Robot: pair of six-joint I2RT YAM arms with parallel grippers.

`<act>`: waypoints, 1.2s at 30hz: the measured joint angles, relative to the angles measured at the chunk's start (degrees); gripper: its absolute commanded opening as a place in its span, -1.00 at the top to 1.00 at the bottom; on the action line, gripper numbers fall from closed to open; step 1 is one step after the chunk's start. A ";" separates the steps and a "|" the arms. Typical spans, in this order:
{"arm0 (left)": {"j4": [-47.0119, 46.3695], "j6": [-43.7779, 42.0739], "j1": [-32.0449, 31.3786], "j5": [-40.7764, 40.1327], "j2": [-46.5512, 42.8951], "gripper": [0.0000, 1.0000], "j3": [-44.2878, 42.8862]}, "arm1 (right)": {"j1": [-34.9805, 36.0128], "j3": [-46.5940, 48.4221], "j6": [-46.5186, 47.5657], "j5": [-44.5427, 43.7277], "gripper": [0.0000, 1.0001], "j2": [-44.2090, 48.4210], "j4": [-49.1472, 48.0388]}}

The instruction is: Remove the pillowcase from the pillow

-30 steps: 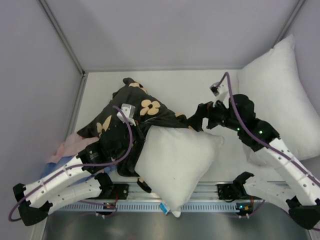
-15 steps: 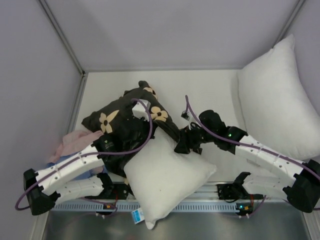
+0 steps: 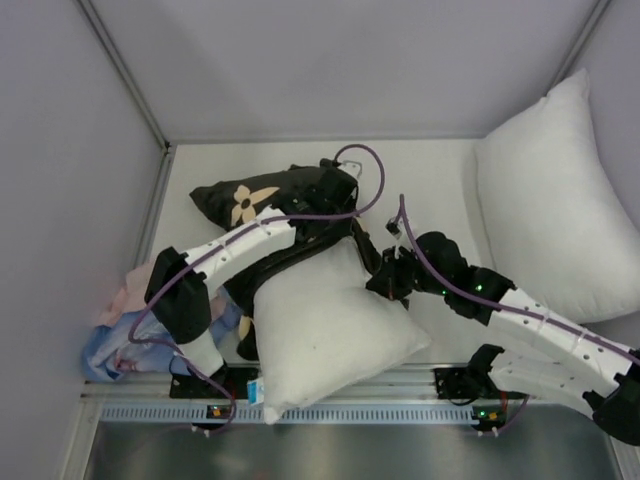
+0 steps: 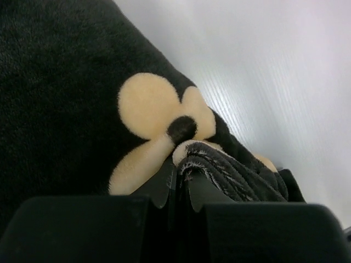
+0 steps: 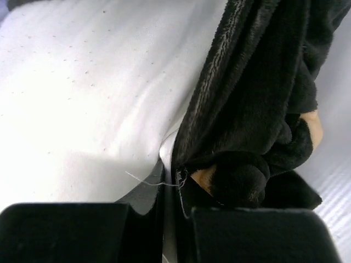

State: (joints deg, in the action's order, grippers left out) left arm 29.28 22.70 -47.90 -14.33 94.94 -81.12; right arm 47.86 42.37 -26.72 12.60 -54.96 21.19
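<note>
Pillowcase (image 3: 262, 200), black plush with tan flowers, bunched in a heap toward the far left of the table (image 3: 420, 170), its trailing hem running along the far and left edges of the pillow (image 3: 325, 330). Pillow, white, lying at the near middle with most of its face bare and its blue label (image 3: 255, 388) at the near edge; condition judged as largely uncovered, though the far edge appears overlapped by black fabric, so the two are not yet parted. Left gripper (image 4: 178, 176), reached out over the heap, jaws closed on a fold of the plush beside a tan flower. Right gripper (image 5: 170, 178), set at the pillow's far right corner, jaws closed at the line where white fabric meets black hem; the white cloth puckers into the jaws and looks pinched, while whether the hem is caught as well cannot be told. Remaining work, by estimate: draw the cover farther off while the pillow is held back, until no black fabric lies over it. Also present: second pillow (image 3: 550, 200) leaning at the right wall, and pink and blue cloths (image 3: 115, 330) crumpled at the near left, neither involved.
</note>
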 measured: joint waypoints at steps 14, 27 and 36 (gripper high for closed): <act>-1.42 9.51 18.86 7.93 4.04 1.00 -5.01 | 0.52 -1.88 -1.92 -10.19 1.00 14.82 5.68; -15.93 11.67 26.86 4.52 -9.25 1.00 14.75 | 0.74 1.70 -1.57 -13.29 -0.94 14.49 10.43; -19.74 11.39 27.10 9.73 -16.33 1.00 20.20 | -17.38 -1.53 -3.96 -9.88 -0.99 14.78 11.52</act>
State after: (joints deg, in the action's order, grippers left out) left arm 9.54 34.09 -20.80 -4.60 78.61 -60.93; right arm 30.48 40.84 -30.68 2.72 -40.18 32.71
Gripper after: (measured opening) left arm 0.050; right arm 0.993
